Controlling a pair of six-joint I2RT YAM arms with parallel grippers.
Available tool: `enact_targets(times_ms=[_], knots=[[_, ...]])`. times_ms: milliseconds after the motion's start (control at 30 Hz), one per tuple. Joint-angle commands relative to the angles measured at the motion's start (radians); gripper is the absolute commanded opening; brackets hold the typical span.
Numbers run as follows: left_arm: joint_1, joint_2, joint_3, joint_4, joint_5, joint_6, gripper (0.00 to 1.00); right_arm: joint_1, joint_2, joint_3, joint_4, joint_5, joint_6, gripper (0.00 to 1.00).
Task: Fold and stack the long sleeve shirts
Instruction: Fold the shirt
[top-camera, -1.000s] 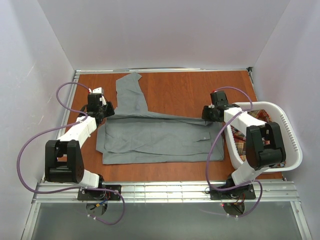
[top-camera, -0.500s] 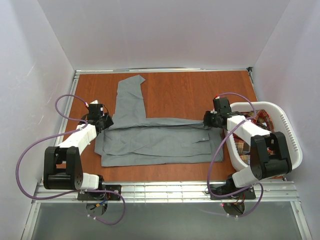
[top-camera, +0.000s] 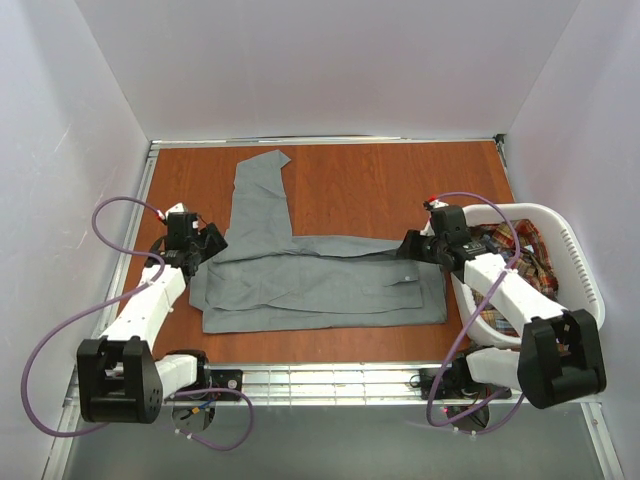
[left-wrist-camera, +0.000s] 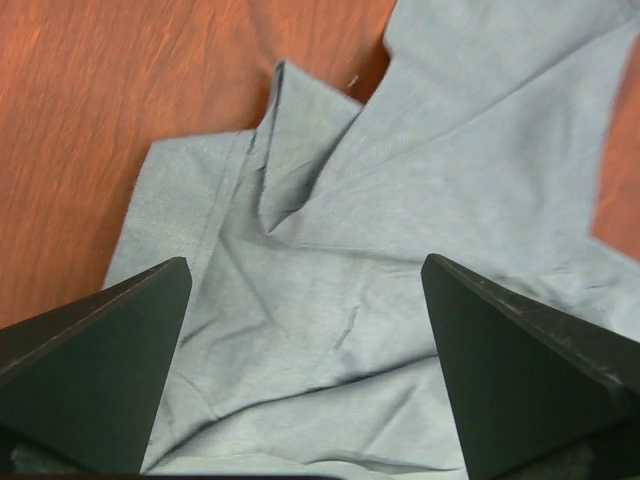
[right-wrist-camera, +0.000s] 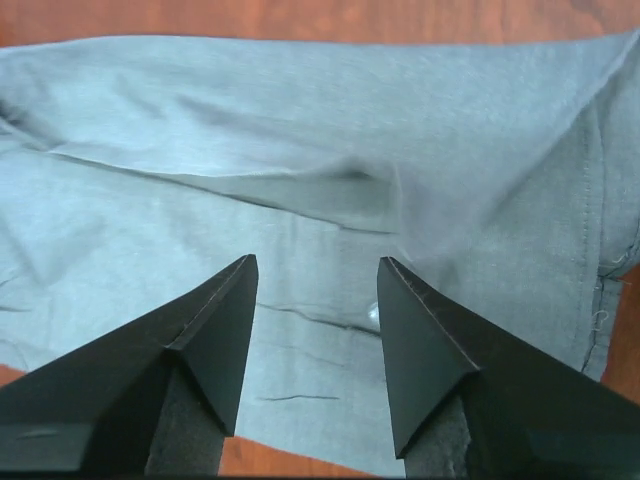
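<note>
One red-brown wooden table (top-camera: 400, 180) fills your top view. Across its middle the grey shirt (top-camera: 320, 285) lies flat, folded into a long band that runs from 9 o'clock to 3 o'clock. One sleeve (top-camera: 260, 195) stretches off alone toward 12 o'clock from the band's left part.

At 3 to 4 o'clock the white slotted laundry basket (top-camera: 585, 290) sits at the table's right edge, just beside the shirt's right end. Inside it the plaid shirt (top-camera: 522, 250) lies bunched, with red, navy and yellow showing above the rim.

Your left gripper (top-camera: 205, 243) sits at the 9 o'clock end of the grey shirt, low over the crumpled corner there. Its wrist view shows the two dark fingers (left-wrist-camera: 100, 370) spread wide and released, with nothing between them but rumpled cloth.

Your right gripper (top-camera: 410, 246) sits at the 3 o'clock end, between shirt and basket. Its wrist view shows the fingers parted less widely, also released, with the grey cloth lying underneath and no fold caught between them.

Whether either pair of fingertips touches the cloth, you cannot tell from these views.
</note>
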Motion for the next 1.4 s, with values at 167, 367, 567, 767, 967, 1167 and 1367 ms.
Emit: enact_targets(times_ms=[167, 367, 567, 767, 967, 1167, 1367], knots=[[0.000, 0.056, 0.066, 0.009, 0.089, -0.059, 0.90, 0.026, -0.026, 0.132, -0.057, 0.043, -0.106, 0.47], [0.000, 0.191, 0.071, 0.086, 0.081, -0.123, 0.90, 0.084, 0.078, 0.204, -0.026, 0.046, -0.141, 0.47], [0.035, 0.313, 0.071, 0.080, 0.029, -0.200, 0.88, 0.149, 0.253, 0.216, 0.035, 0.093, -0.131, 0.46], [0.169, 0.308, 0.033, 0.068, 0.025, -0.205, 0.86, 0.236, 0.360, 0.183, 0.027, 0.135, -0.137, 0.46], [0.273, 0.320, 0.049, 0.052, 0.069, -0.168, 0.86, 0.304, 0.348, 0.132, -0.061, 0.207, -0.151, 0.46], [0.291, 0.242, 0.115, 0.045, 0.133, -0.091, 0.89, 0.304, 0.249, 0.143, -0.124, 0.208, -0.172, 0.47], [0.265, 0.199, 0.138, 0.268, 0.327, 0.025, 0.90, 0.304, 0.157, 0.253, -0.141, 0.147, -0.201, 0.54]])
